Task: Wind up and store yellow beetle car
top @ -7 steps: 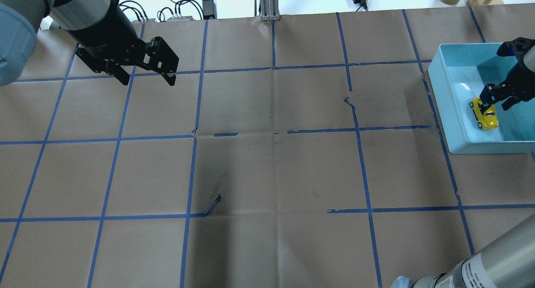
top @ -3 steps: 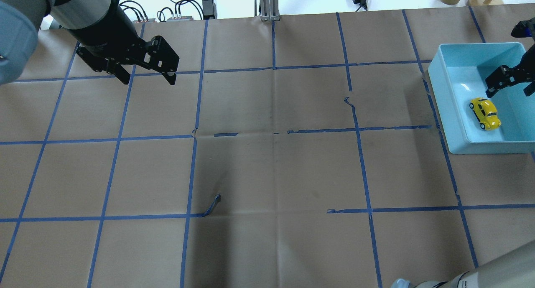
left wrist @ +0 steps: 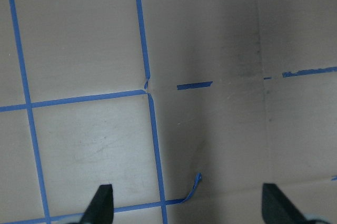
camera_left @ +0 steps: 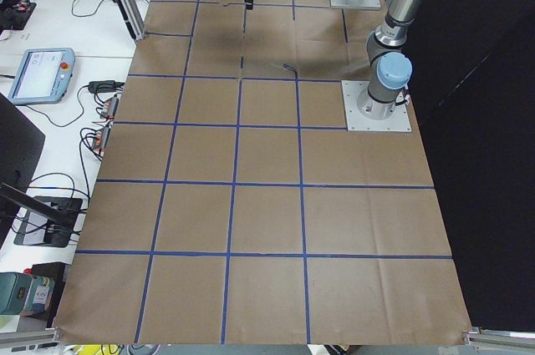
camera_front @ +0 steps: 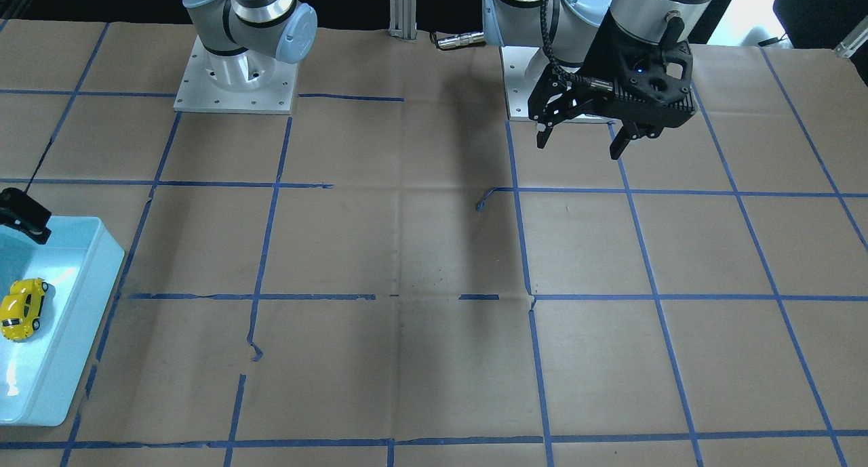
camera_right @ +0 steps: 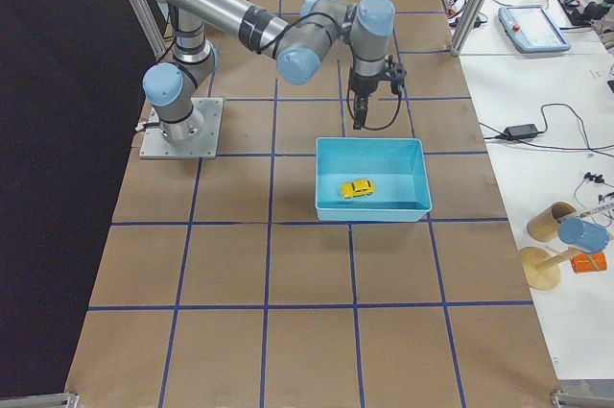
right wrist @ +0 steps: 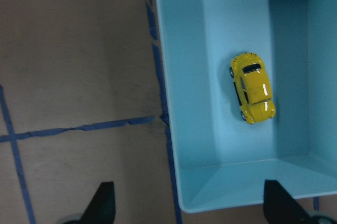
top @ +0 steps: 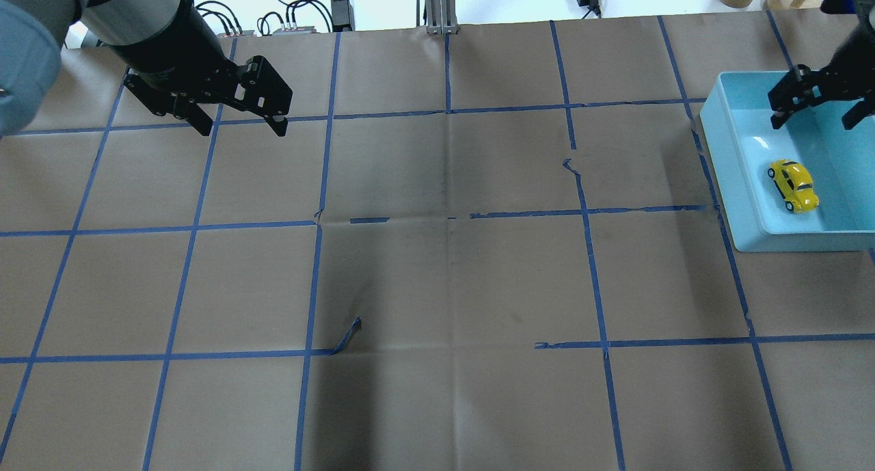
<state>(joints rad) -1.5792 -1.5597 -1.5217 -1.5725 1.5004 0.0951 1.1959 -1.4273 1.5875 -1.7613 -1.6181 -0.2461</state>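
On the surface a blue bin is set. The left gripper and right gripper are held with fingers spread, empty. The yellow beetle car is laid inside the bin; a straight upward retreat is advised.

Brown paper table gridded in blue tape, white bench alongside.

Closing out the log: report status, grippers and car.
Left gripper open, empty, far from the bin. Right gripper open, empty, above the blue bin. Yellow beetle car on its wheels inside, untouched. Nothing else in the bin.
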